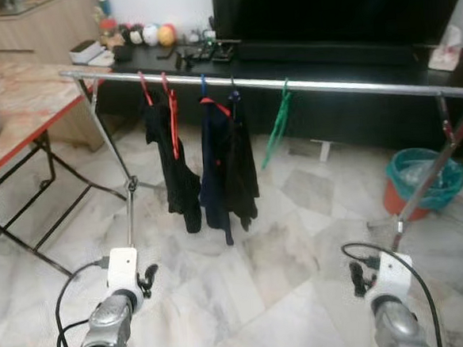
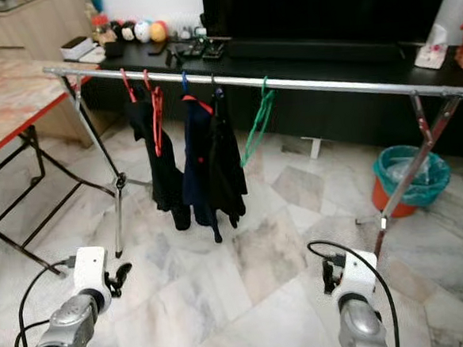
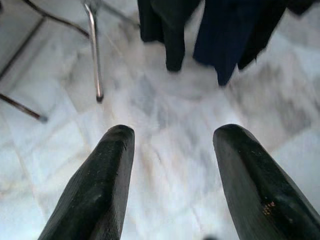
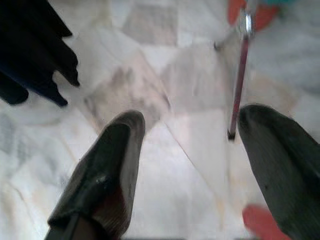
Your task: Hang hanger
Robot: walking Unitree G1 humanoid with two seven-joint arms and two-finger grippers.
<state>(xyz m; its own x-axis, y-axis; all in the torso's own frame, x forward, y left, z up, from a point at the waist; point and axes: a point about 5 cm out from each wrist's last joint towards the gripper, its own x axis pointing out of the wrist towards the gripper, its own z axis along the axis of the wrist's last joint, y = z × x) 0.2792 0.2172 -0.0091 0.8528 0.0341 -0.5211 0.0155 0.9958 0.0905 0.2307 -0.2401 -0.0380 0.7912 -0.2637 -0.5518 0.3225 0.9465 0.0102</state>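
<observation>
A green hanger (image 1: 277, 127) hangs on the silver rail (image 1: 344, 85) beside dark clothes (image 1: 207, 163) — left end effector (image 3: 172, 150) and right end effector (image 4: 200, 145) both spread, empty, high over the floor (image 1: 278, 273).

head stereo, wrist cameras floorward

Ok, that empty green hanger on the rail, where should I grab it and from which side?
Probably the green hanger by its lower frame, which hangs free below the rail. Come from the front with the right gripper, already open; the clothes crowd its left side.
</observation>
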